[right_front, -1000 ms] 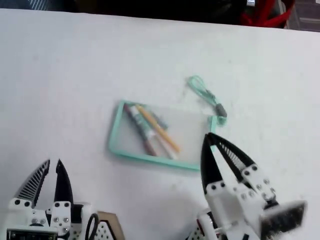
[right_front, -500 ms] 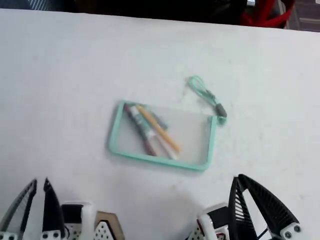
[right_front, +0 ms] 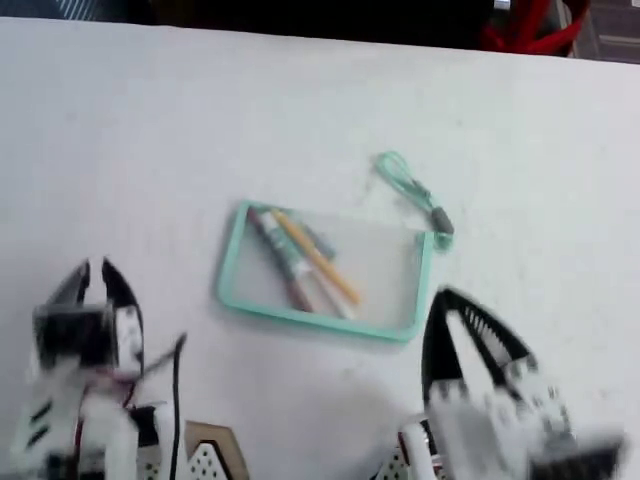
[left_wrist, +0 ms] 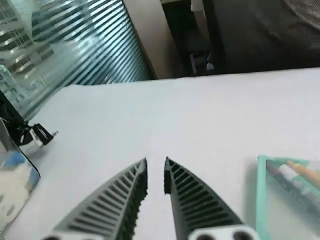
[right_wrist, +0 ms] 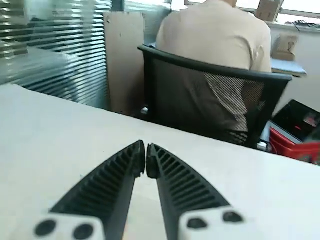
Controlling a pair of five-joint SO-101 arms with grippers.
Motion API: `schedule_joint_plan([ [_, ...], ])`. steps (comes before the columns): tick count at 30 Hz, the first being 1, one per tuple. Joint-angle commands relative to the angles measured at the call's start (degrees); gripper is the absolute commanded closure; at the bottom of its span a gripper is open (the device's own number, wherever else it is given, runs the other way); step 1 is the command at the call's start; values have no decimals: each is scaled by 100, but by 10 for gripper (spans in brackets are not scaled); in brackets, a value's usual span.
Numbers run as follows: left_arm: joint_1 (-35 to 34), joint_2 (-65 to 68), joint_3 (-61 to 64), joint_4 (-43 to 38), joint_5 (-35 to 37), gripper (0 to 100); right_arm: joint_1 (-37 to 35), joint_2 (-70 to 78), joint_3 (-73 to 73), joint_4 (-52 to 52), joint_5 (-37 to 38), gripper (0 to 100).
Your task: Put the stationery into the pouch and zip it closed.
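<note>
**Watching the zip end**

Spotting the pouch (right_front: 380, 265) centre-stage, pens (right_front: 315, 262) inside, cord (right_front: 405, 185) trailing off one corner; cannot tell whether zipped. Poised just beside its cord-side end with the right claw (right_front: 440, 297), pinched closed, empty; waiting well apart with the left claw (right_front: 95, 265), barely parted, empty. Risking a shove instead of a zip if unpinned. Bare counter (right_front: 150, 130) all round, far edge well off

Right claw near pouch (left_wrist: 286, 212)

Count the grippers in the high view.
2. The left gripper is at the table's near left; the right gripper is by the pouch's near right corner.
</note>
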Motion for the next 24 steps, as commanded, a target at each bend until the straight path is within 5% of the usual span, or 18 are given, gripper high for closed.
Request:
schedule_joint_plan([
  [1, -92, 48, 1160, -501, 70, 928, 1543, 48, 1204, -910, -44, 981],
  [5, -84, 48, 1679, -501, 79, 928, 2501, 22, 2145, -1824, -53, 981],
  [16, 822, 48, 2585, -545, 554, 928, 1323, 22, 2919, -840, -9, 981],
  [24, 840, 48, 3516, -510, 545, 928, 1358, 22, 5407, -1807, 0, 981],
])
